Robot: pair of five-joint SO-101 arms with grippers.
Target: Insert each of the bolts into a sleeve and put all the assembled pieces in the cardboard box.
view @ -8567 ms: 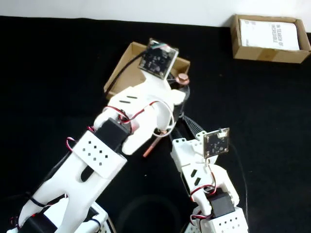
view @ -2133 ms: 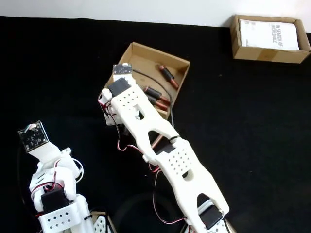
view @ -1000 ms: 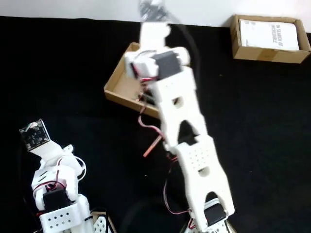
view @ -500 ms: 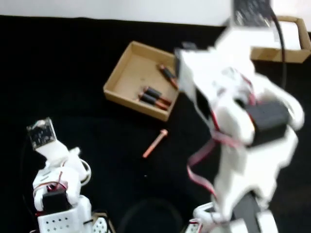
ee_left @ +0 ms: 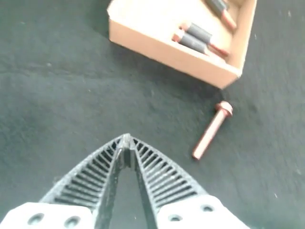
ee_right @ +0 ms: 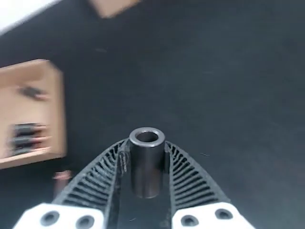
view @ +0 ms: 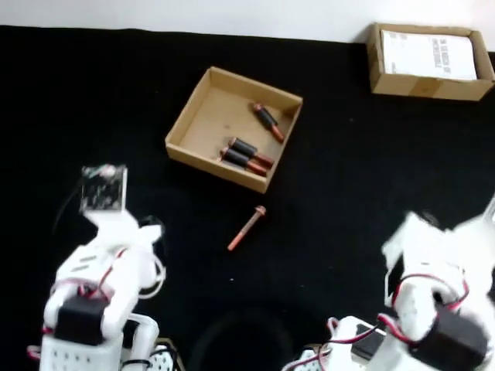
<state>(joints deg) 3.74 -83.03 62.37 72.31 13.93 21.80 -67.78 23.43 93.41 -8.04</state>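
The open cardboard box holds three assembled pieces, one near its far right corner and two side by side at the near wall. A copper bolt lies loose on the black table just in front of the box. My left gripper is shut with nothing in it, hovering short of the bolt and the box. My right gripper is shut on a black sleeve, held upright with its bore showing, off to the right of the box.
A second cardboard box with a white sheet in it stands at the far right corner. The left arm sits at the near left, the right arm at the near right. Black table lies between them.
The right arm has swung away from over the box to the near right. The left arm has edged forward towards the bolt. The bolt and boxed pieces have not moved.
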